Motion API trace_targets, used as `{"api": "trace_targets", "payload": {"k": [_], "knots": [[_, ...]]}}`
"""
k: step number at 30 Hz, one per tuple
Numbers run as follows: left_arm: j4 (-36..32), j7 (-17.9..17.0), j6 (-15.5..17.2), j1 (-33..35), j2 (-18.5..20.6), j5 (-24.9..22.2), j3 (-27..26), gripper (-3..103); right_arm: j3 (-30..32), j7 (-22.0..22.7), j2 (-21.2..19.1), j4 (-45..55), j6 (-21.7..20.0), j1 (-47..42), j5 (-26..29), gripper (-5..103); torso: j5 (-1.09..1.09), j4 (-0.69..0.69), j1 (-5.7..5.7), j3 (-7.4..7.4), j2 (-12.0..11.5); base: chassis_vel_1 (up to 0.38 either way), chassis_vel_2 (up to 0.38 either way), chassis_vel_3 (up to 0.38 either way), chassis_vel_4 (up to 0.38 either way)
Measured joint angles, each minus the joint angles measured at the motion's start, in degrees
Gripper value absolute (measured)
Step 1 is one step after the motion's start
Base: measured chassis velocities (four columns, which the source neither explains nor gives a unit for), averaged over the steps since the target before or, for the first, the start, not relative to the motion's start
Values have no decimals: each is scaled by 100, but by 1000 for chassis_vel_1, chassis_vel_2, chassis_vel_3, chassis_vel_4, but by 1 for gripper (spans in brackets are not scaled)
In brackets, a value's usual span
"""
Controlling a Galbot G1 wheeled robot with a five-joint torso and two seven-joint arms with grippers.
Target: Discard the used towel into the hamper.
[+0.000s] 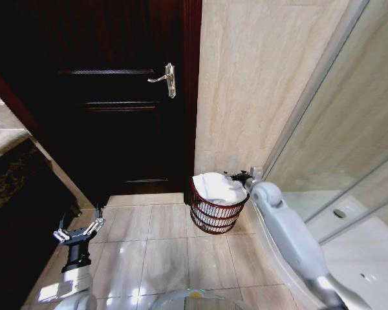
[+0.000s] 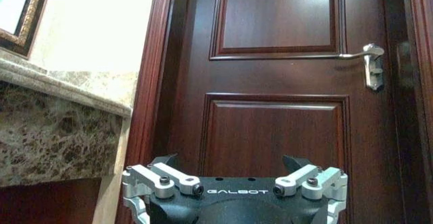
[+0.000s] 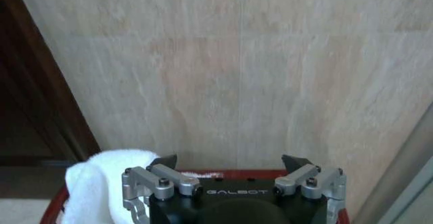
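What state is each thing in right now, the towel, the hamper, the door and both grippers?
towel: white, lying in the hamper, piled up to its rim.
hamper: upright on the tiled floor by the wall, holding the towel.
door: closed, handle level.
right gripper: open, empty, at the hamper's far rim beside the towel.
left gripper: open, empty, held low over the floor, facing the door.

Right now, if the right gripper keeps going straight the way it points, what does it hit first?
Most likely the beige tiled wall behind the hamper. The right gripper, open, sits over the hamper's far rim with the white towel beside it; nothing else lies ahead, though depth is unclear.
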Motion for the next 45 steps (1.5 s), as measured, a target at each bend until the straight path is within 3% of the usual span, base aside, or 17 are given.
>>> {"api": "trace_targets", "payload": {"k": [12, 21, 30, 41, 45], "knots": [[226, -1, 11, -149, 0, -67, -50, 100, -209, 389, -83, -56, -1, -469, 553, 100, 1, -1, 0, -1, 0, 0, 0, 0, 0], [301, 1, 12, -198, 0, -37, -41, 100, -453, 407, 118, -1083, 10, 65, 711, 100, 1, 0, 0, -1, 0, 0, 0, 0, 0], [372, -2, 12, -262, 0, -37, -90, 100, -887, 621, 214, -1810, 18, 540, 1253, 100, 0, -1, 0, -1, 1, 0, 0, 0, 0], [397, -3, 21, -327, 0, -19, -74, 100, -996, 538, 354, -2184, 25, 592, 917, 100, 1, 0, 0, -1, 1, 0, 0, 0, 0], [385, -4, 24, -324, 0, -9, -54, 100, -839, 553, 260, -1707, 22, 502, 827, 100, 3, 0, 0, 0, 0, 0, 0, 0, 0]]}}
